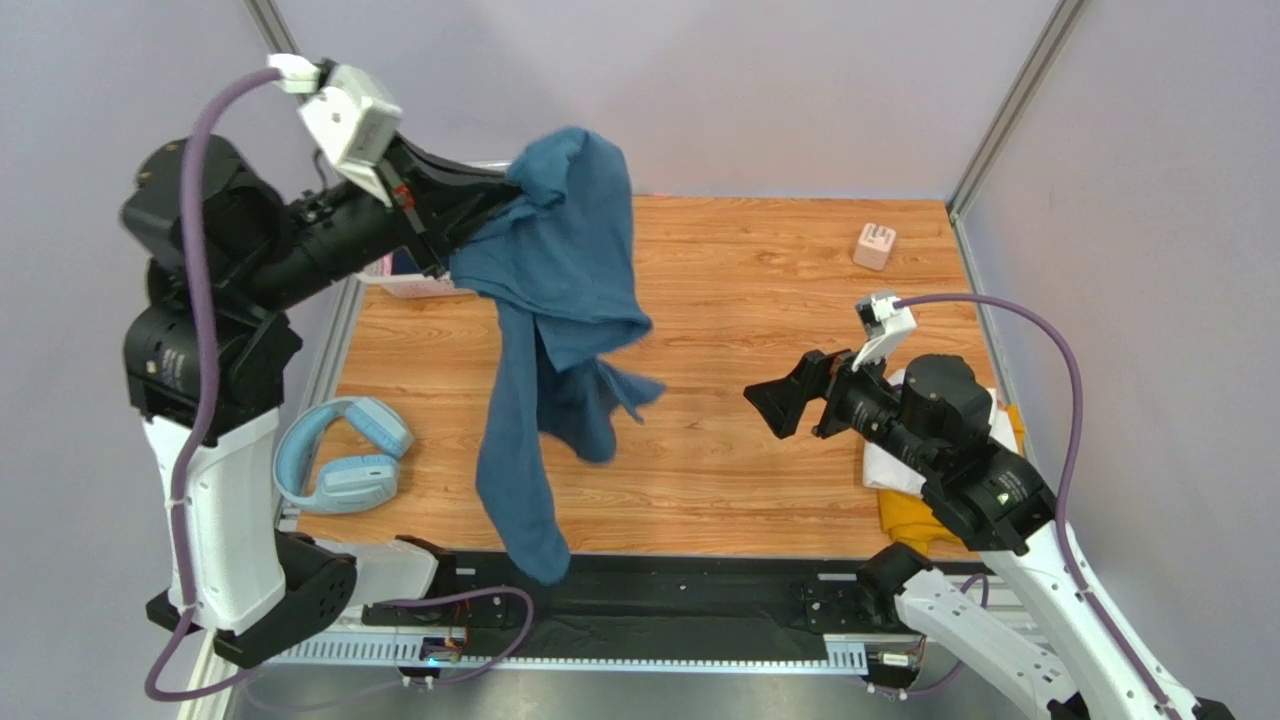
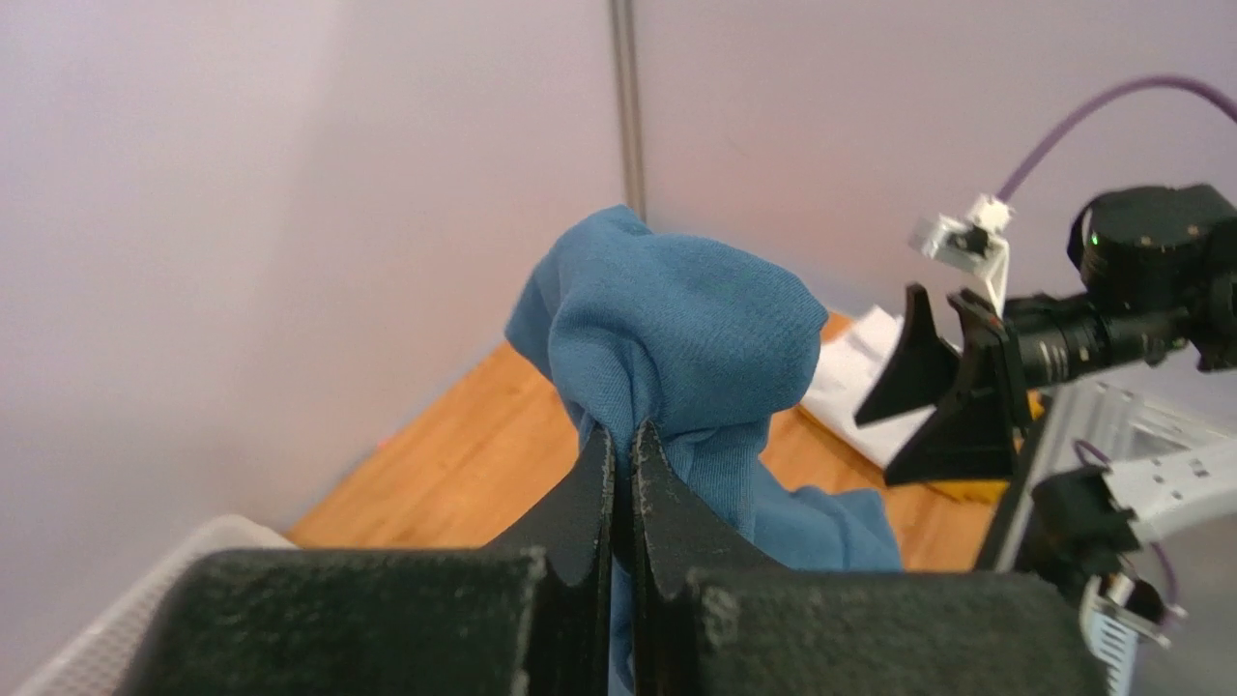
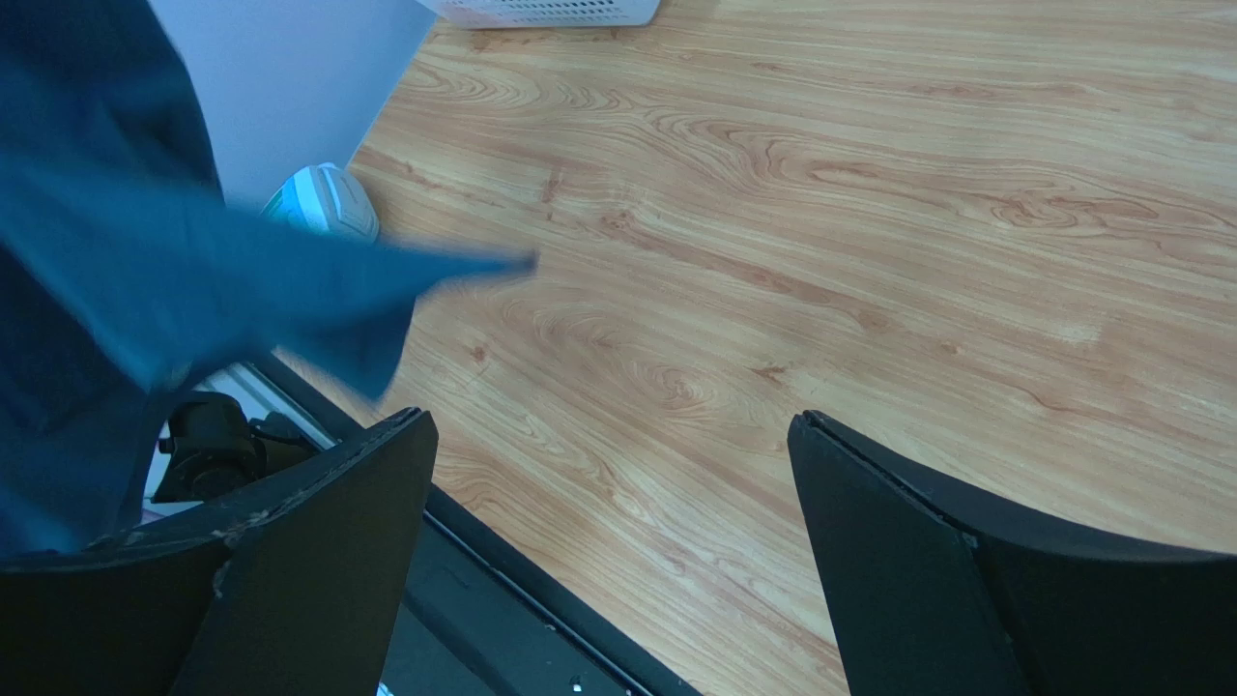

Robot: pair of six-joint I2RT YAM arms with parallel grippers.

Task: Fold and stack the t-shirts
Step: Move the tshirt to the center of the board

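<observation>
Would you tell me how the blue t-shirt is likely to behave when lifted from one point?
Probably very floppy: the blue t-shirt hangs limp and bunched from the shut left hand. It is likely to swing and twist, since a long tail hangs below.

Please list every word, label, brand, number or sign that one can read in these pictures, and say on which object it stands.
No text can be read in any view.
The blue t-shirt is plain, with no print showing.
The pale-blue headphones show no brand.
The small pinkish cube bears a pale mark, too small to read.
</observation>
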